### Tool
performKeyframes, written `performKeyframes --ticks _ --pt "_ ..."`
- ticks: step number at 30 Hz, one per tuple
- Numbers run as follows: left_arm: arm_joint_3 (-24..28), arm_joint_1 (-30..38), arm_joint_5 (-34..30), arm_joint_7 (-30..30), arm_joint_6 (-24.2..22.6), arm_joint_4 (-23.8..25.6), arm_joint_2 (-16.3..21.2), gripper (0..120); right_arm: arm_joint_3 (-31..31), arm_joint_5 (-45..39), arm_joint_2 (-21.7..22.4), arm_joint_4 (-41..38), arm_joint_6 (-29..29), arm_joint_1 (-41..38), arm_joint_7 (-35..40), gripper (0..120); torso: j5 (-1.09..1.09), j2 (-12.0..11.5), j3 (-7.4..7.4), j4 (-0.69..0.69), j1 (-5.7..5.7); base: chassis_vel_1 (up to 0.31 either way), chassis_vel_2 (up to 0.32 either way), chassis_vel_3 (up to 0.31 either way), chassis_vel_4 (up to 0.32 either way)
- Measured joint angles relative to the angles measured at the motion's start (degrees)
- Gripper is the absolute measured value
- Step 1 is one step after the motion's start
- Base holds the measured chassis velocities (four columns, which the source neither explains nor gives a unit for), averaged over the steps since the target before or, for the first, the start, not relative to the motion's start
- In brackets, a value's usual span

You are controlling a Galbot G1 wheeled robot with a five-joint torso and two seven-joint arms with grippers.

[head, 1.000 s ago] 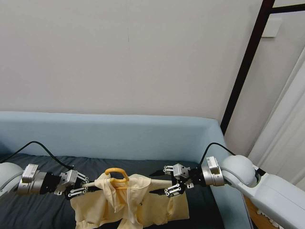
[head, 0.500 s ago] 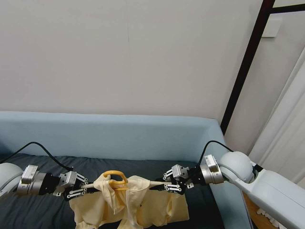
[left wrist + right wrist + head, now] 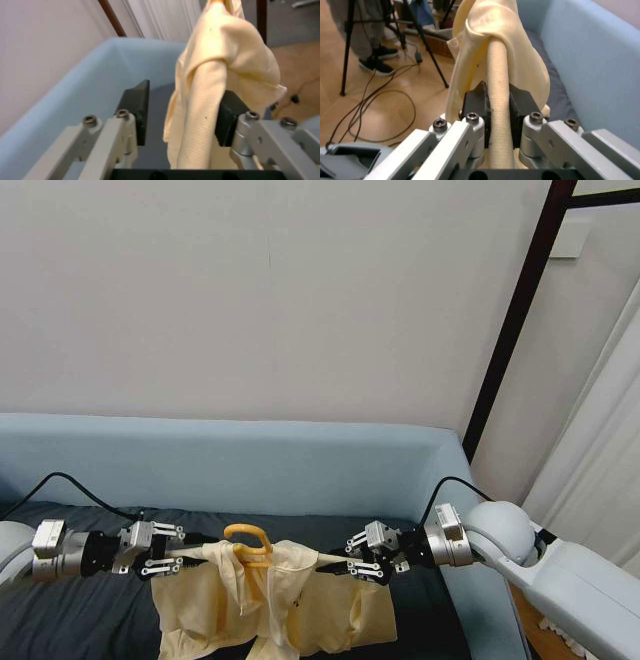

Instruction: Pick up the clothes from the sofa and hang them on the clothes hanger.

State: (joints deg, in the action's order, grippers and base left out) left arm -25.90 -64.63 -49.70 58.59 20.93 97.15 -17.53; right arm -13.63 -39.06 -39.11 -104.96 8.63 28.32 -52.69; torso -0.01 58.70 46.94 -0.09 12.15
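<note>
Right gripper [image 3: 498, 102]: pads [image 3: 480, 107] pressed tight on a taut roll of cream cloth, one on each side. The roll is part of the shirt [image 3: 497, 71]. It runs straight out from the gripper and disappears under cloth.

Left gripper [image 3: 181, 112]: pads [image 3: 139, 110] stand apart. A fold of the shirt [image 3: 210, 78] hangs between them, lying against one pad with a clear gap to the other. Not clamped.

Head view: the two grippers face each other across the sofa [image 3: 300, 465], left arm reaching in from the left, right arm from the right. The shirt is strung between them, above the dark seat cushion [image 3: 70, 620].
- Long axis of the hanger: side to side, roughly level, parallel to the sofa's backrest.
- Orange hook [image 3: 247, 538]: points up, at the middle of the span, slightly nearer the left gripper.
- The shirt is pale yellow. It is draped over the hanger, collar bunched around the hook, and both shoulders are pulled out towards the grippers.
- The shirt's body hangs down in front of the cushion. I cannot tell whether its hem touches the seat.

Behind: a light blue backrest and a plain pale wall. A black pole [image 3: 515, 320] leans up at the right.
</note>
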Motion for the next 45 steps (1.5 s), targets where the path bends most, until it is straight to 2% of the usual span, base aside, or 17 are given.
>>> performKeyframes --ticks 2,6,7,12,13,14,16,17,21,26,27,32,33,38,39,42,45 --pt "-0.34 0.19 -1.52 -0.20 0.47 0.02 0.00 48 0.52 -0.69 0.17 0.00 0.03 0.52 0.56 8 0.00 0.00 0.00 0.00 0.00 0.000 0.000 0.000 0.000" --pt "-2.17 0.73 -7.00 -1.56 1.35 1.50 -0.70 69 2.92 -3.09 0.85 -0.07 0.24 1.94 3.12 8 0.02 0.00 0.00 0.00 0.00 0.000 0.000 0.000 0.000" --pt "-2.17 0.73 -7.00 -1.56 1.35 1.50 -0.70 69 2.92 -3.09 0.85 -0.07 0.24 1.94 3.12 8 0.02 0.00 0.00 0.00 0.00 0.000 0.000 0.000 0.000" --pt "-2.92 0.08 -11.57 -8.29 2.09 5.06 -3.20 82 5.46 -4.69 1.48 -1.30 0.58 2.79 5.19 8 0.03 -0.01 0.00 0.00 0.00 0.000 0.000 0.000 0.000" --pt "-3.00 -1.31 -14.76 -12.98 2.43 7.75 -5.38 90 7.12 -5.26 2.20 -2.32 0.77 3.40 6.27 8 0.01 0.00 0.00 -0.01 0.00 0.000 0.000 0.000 0.000" --pt "-3.08 -2.62 -15.63 -14.74 2.79 9.15 -7.23 95 8.10 -5.71 2.75 -3.00 0.82 3.82 6.76 8 0.02 0.00 0.00 -0.02 0.00 0.000 0.000 0.000 0.000" --pt "-3.20 -5.01 -13.57 -15.68 3.55 10.00 -10.40 98 9.61 -6.83 3.69 -3.84 0.87 4.65 7.16 8 0.01 0.00 -0.01 -0.01 0.00 0.000 0.000 0.000 0.000" --pt "-3.20 -5.01 -13.57 -15.68 3.55 10.00 -10.40 98 9.61 -6.83 3.69 -3.84 0.87 4.65 7.16 8 0.01 0.00 -0.01 -0.01 0.00 0.000 0.000 0.000 0.000" --pt "-2.95 -8.37 -7.84 -19.70 5.09 10.67 -15.86 100 13.03 -10.70 5.56 -5.74 1.02 7.88 9.04 8 0.00 0.00 -0.01 -0.01 0.00 0.000 0.000 0.000 0.000" --pt "-2.36 -11.89 -0.82 -22.46 8.59 12.54 -21.23 100 15.58 -13.27 6.86 -6.88 1.08 10.10 11.46 8 0.01 0.00 -0.01 0.00 0.00 0.000 0.000 0.000 0.000" --pt "-2.36 -11.89 -0.82 -22.46 8.59 12.54 -21.23 100 15.58 -13.27 6.86 -6.88 1.08 10.10 11.46 8 0.01 0.00 -0.01 0.00 0.00 0.000 0.000 0.000 0.000" --pt "-0.70 -16.89 13.57 -34.13 9.58 16.52 -27.27 100 16.49 -16.14 7.41 -7.97 1.07 9.69 14.86 8 0.01 0.00 -0.01 0.01 0.00 0.000 0.000 0.000 0.000" --pt "-0.70 -16.89 13.57 -34.13 9.58 16.52 -27.27 100 16.49 -16.14 7.41 -7.97 1.07 9.69 14.86 8 0.01 0.00 -0.01 0.01 0.00 0.000 0.000 0.000 0.000" --pt "1.51 -19.34 26.73 -54.94 4.85 19.83 -31.83 100 16.48 -16.35 7.62 -8.47 0.65 9.77 14.10 8 0.01 0.00 -0.01 -0.01 0.00 0.000 0.000 0.000 0.000" --pt "1.51 -19.34 26.73 -54.94 4.85 19.83 -31.83 100 16.48 -16.35 7.62 -8.47 0.65 9.77 14.10 8 0.01 0.00 -0.01 -0.01 0.00 0.000 0.000 0.000 0.000" --pt "2.88 -19.54 30.56 -61.10 1.69 21.07 -33.50 100 16.24 -16.11 7.42 -8.50 0.41 9.81 13.29 8 0.01 0.00 -0.01 0.00 0.00 0.000 0.000 0.000 0.000" --pt "3.54 -19.39 32.53 -62.03 1.12 21.18 -34.37 100 16.04 -16.00 7.32 -8.50 0.37 9.80 12.94 8 0.01 0.00 0.00 0.00 0.00 0.000 0.000 0.000 0.000"
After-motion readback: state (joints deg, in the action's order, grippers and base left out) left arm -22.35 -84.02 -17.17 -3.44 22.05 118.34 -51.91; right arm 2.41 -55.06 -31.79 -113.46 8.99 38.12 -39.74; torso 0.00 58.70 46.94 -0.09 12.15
